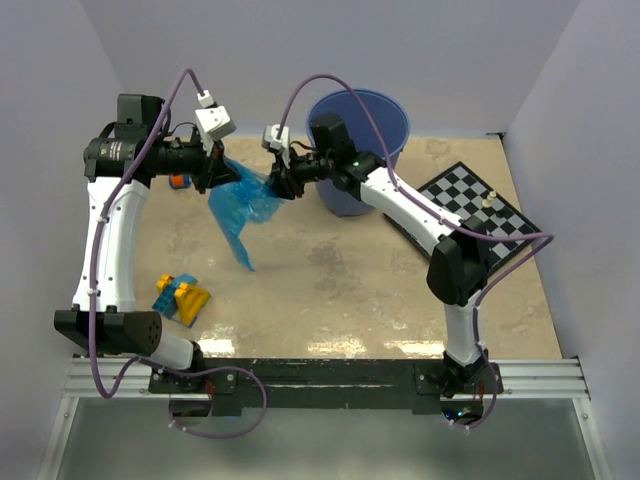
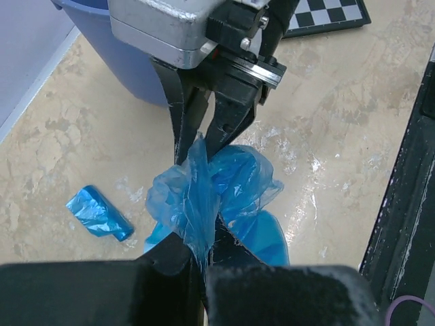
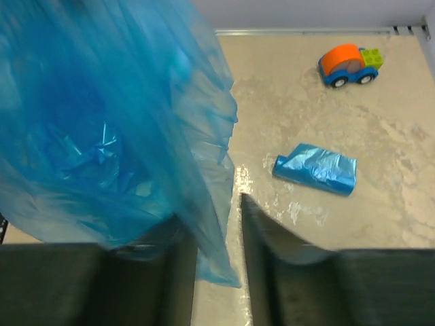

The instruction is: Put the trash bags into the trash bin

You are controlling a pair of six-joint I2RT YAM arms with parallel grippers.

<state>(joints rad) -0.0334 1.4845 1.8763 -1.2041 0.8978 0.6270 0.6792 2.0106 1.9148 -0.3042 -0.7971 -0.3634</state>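
**Left gripper clamped on one trash bag, right closing on it, mid-air**

Top: left gripper pinches the opened trash bag, right gripper is still closing on it. The bag is between them above the table, just left of the trash bin, with its tail hanging down.

Left wrist: jaws closed on the film. A folded trash bag lies on the table, apart.

Right wrist: film runs through nearly closed jaws. A toy car sits beyond the folded bag.

Bright-blue trash bags, darker blue bin, blk/wht checked chessboard, orange toy car.
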